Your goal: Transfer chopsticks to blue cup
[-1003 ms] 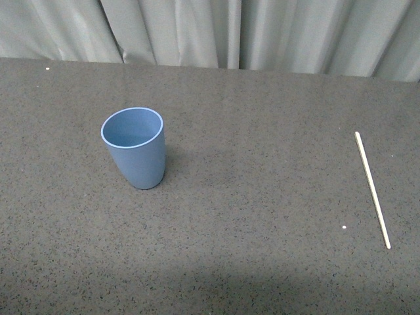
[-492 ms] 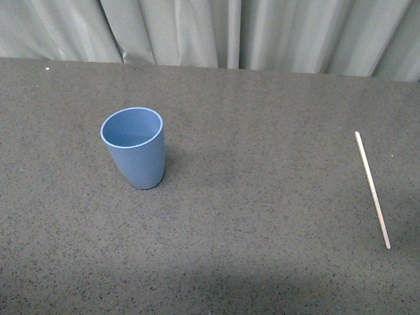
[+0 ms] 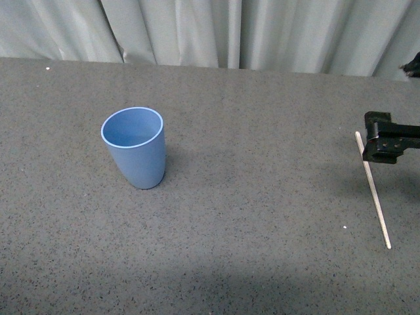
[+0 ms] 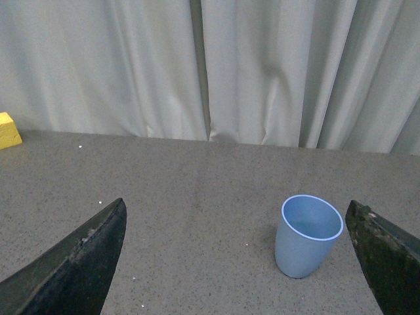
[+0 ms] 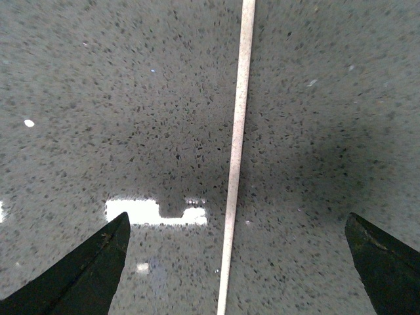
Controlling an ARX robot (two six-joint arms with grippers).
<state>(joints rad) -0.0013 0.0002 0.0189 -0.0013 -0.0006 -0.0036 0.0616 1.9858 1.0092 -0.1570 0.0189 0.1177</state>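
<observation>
The light-blue cup (image 3: 134, 147) stands upright and empty on the dark speckled table, left of centre; it also shows in the left wrist view (image 4: 309, 235). The pale chopstick (image 3: 375, 195) lies flat at the far right. My right gripper (image 3: 380, 146) has come in from the right edge and hangs over the chopstick's far end. In the right wrist view the chopstick (image 5: 236, 157) runs between the wide-open jaws of the right gripper (image 5: 236, 275), untouched. My left gripper (image 4: 239, 262) is open and empty, well short of the cup.
The dark speckled table (image 3: 262, 216) ends at a grey-white curtain (image 3: 216, 29) at the back. A yellow block (image 4: 8, 130) sits at the table's far edge in the left wrist view. A bright light reflection (image 5: 157, 212) lies on the table beside the chopstick.
My right gripper has entered the front view from the right edge and now sits over the chopstick's far end. Cup and chopstick have not moved.
</observation>
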